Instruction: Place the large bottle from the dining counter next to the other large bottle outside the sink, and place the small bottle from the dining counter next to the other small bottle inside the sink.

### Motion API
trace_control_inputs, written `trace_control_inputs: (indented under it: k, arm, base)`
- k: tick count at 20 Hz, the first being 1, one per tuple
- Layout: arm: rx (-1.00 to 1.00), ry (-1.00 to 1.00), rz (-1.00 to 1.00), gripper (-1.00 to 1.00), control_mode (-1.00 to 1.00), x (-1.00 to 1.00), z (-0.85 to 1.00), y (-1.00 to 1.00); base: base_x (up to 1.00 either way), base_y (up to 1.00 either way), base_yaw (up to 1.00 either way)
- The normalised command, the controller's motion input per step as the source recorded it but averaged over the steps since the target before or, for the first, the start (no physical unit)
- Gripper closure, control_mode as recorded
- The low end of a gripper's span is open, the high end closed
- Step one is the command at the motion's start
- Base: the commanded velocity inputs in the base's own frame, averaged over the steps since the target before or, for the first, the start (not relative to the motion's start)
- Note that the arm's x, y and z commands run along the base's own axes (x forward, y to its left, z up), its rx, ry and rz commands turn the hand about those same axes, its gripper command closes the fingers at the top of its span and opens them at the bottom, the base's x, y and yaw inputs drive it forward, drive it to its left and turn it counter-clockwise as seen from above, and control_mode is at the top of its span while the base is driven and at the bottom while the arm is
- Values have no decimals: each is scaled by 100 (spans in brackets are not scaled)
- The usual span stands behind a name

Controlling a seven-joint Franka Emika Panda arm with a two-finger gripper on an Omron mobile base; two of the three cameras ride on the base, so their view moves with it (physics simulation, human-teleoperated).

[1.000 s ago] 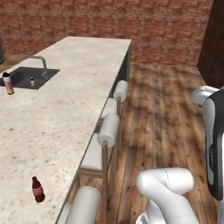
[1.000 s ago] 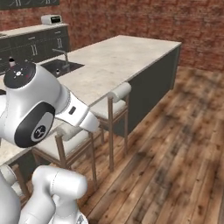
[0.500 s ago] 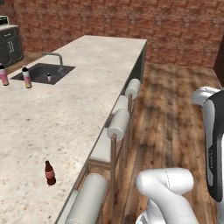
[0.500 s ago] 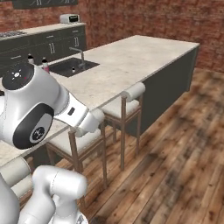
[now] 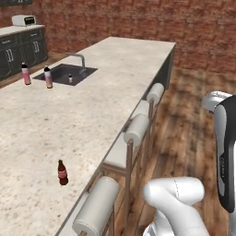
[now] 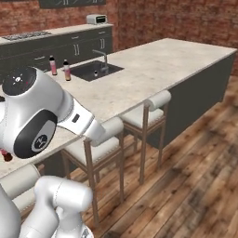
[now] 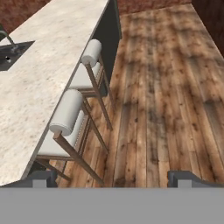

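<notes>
The small bottle [image 5: 62, 173], dark cola-style with a reddish label, stands upright on the near part of the dining counter [image 5: 69, 120]; in the right base view the small bottle [image 6: 5, 155] peeks out behind my arm. Beside the sink [image 5: 87, 70] stand the large bottle [image 5: 48, 77] and the other large bottle [image 5: 26, 73], close together. The other small bottle [image 5: 70, 79] sits inside the basin. My gripper [image 7: 114, 179] is open and empty, off the counter's side, looking down over the stools and floor.
White-cushioned wooden stools [image 5: 136, 131] line the counter's right edge. A faucet [image 5: 78, 57] rises behind the sink. Dark cabinets with a toaster [image 5: 24, 20] stand along the far left wall. Open wooden floor [image 7: 166, 87] lies to the right of the stools.
The whole picture has shifted as the base drives: sink and bottles slide rightward in both base views. The bottles themselves have not moved, and the gripper stays open.
</notes>
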Motion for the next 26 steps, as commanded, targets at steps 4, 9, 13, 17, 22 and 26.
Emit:
trace_control_inputs:
  k: [4,9,13,17,22,26]
  arm:
    - [0,0,0,-100,100,0,0,0]
    - [0,0,0,-100,100,0,0,0]
    - [0,0,0,-100,100,0,0,0]
    - [0,0,0,-100,100,0,0,0]
    - [0,0,0,-100,100,0,0,0]
    - [0,0,0,-100,100,0,0,0]
  base:
    - [-7,0,25]
    - [-6,0,25]
    - [-1,0,25]
    - [0,0,25]
    - [-7,0,25]
    - [-12,0,25]
